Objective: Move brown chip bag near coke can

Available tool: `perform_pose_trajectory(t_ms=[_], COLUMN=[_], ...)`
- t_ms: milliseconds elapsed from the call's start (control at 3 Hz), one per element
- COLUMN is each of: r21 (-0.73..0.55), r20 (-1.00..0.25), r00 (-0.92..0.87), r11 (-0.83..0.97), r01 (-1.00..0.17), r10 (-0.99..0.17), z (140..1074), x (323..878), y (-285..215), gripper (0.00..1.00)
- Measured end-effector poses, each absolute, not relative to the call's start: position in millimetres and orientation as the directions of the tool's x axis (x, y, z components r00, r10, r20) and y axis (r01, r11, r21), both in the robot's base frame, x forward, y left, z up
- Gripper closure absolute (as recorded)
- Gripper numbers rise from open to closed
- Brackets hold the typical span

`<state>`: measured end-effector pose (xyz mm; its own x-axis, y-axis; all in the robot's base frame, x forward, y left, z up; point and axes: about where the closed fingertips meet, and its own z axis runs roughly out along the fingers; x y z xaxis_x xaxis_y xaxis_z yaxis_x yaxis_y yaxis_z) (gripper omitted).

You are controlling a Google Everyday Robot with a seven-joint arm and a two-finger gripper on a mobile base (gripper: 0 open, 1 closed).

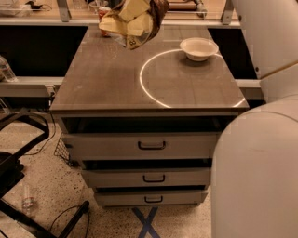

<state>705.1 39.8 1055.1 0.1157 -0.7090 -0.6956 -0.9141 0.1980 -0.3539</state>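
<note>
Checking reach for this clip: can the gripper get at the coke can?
Likely yes: the gripper is out of view above the top edge, but its brown chip bag hangs right beside the coke can; nothing stands between.

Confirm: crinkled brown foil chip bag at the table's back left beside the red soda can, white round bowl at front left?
No: the camera view shows the white round bowl at back right. The crinkled brown foil chip bag is back left beside the red soda can; the gripper is out of frame above.
</note>
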Motion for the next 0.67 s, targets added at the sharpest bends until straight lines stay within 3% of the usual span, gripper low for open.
perform_pose_trajectory(t_ms=[667], r21=[-0.389], r20=[-0.807], r00=[0.094], r11=[0.407], r01=[-0.827], r10=[-0.582], z=[1031.5], x=[814.1], y=[15.7], gripper=[1.0])
